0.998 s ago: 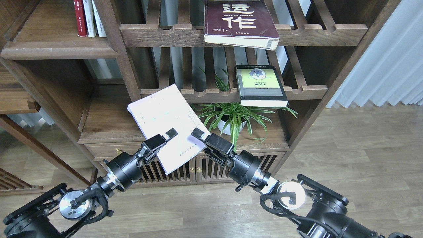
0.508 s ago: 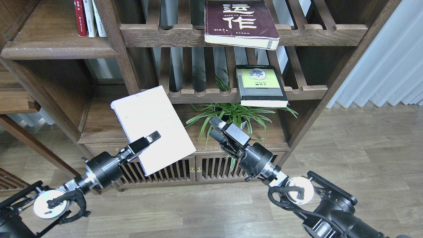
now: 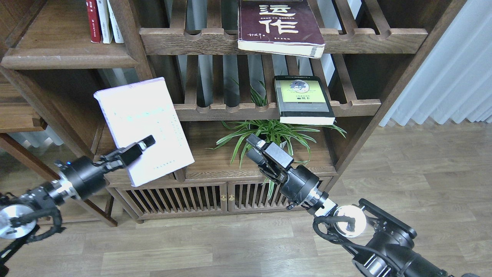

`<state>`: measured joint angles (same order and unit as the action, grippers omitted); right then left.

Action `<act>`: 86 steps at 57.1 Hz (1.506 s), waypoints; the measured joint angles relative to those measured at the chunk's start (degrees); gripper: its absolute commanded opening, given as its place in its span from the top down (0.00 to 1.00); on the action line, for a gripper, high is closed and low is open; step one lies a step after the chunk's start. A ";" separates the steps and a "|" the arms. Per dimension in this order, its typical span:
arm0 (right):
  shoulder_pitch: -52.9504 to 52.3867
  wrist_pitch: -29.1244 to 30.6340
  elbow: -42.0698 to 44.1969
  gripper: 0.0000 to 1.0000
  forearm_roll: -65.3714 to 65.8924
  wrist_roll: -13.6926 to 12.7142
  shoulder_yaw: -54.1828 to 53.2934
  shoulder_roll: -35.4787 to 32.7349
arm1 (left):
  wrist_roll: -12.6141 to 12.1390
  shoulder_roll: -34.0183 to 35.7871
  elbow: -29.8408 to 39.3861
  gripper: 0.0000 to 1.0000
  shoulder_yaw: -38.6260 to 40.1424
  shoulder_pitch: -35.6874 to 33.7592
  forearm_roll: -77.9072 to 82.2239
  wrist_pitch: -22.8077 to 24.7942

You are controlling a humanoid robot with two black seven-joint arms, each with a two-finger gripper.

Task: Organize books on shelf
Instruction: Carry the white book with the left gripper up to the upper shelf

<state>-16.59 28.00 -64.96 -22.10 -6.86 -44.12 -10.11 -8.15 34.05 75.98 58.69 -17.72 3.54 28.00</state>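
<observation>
My left gripper point(image 3: 145, 144) is shut on the left edge of the pale lavender-white paperback point(image 3: 142, 123) and holds it tilted in the air, in front of the bookcase's left bay. The solid plank shelf point(image 3: 69, 60) is above and to the left of it. My right gripper point(image 3: 251, 148) is open and empty, in front of the plant. The black-bordered yellow-green book point(image 3: 303, 100) lies flat on the lower slatted rack. The maroon book point(image 3: 280, 24) lies flat on the upper slatted rack, overhanging its front rail.
Slim red and white volumes point(image 3: 103, 21) stand upright at the back right of the plank shelf. A potted spider plant point(image 3: 269, 132) sits on the low cabinet top point(image 3: 215, 167). A bookcase post point(image 3: 134, 50) divides the bays. White curtains point(image 3: 453, 77) hang at right.
My right gripper let go of the paperback and drew back to the right. My left gripper carried the paperback left and upward, toward the left bay.
</observation>
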 measured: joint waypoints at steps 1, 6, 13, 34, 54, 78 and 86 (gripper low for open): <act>-0.01 0.00 0.00 0.02 0.05 0.00 0.00 0.00 | -0.07 0.04 0.25 1.00 0.73 0.23 0.09 0.00; -0.08 0.00 0.10 0.02 0.18 0.00 -0.01 -0.01 | -0.96 0.13 1.16 1.00 3.66 1.39 0.27 0.00; -0.12 0.00 0.33 0.02 0.29 0.00 -0.06 -0.03 | -3.16 0.15 1.57 1.00 7.90 4.29 0.33 0.00; -0.13 0.00 0.37 0.02 0.30 0.01 -0.09 -0.36 | -8.54 -0.64 1.67 1.00 24.10 10.64 0.35 0.00; -0.04 0.00 0.37 0.02 1.07 0.01 0.07 0.16 | -9.83 -5.15 0.85 1.00 35.75 10.14 0.72 0.00; -0.13 0.00 0.41 0.02 1.95 0.01 0.11 0.99 | -11.94 -17.51 0.81 1.00 48.44 -0.80 20.16 0.00; -0.27 0.00 0.41 0.02 1.97 0.01 0.11 1.08 | -11.94 -18.21 0.52 1.00 51.01 -5.65 27.18 0.00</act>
<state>-16.86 28.00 -64.55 -20.13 -6.85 -44.01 -9.02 -20.09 15.83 76.50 109.70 -23.37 30.72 28.00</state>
